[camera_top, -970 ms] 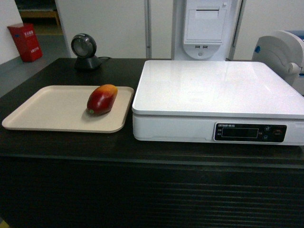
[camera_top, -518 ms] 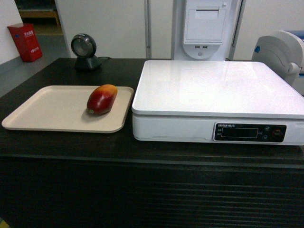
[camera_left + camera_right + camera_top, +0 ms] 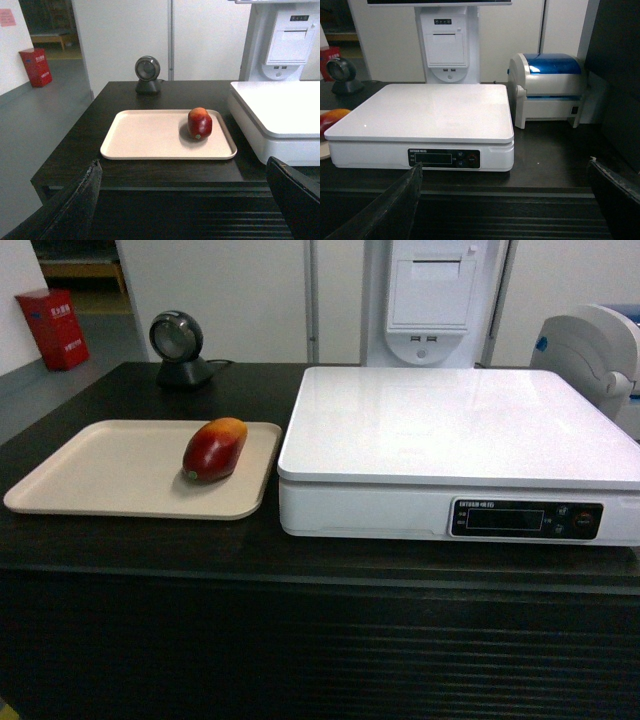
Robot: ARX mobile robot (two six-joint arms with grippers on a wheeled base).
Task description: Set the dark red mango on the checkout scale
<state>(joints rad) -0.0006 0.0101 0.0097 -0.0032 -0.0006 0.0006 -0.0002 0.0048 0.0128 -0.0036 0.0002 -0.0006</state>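
Mango unmoved since a second ago, on tray left of bare scale; both pincers spread wide, empty; pickup pending.

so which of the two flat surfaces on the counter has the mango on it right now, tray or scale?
The beige tray, left of the scale. The dark red mango lies near its right edge; the scale's white platform is bare.

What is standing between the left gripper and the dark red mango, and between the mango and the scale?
Nothing visible blocks either path. The dark red mango lies alone on the beige tray, in open view ahead of the open left gripper. The scale stands right beside the tray, its platform higher than the tray and bare.
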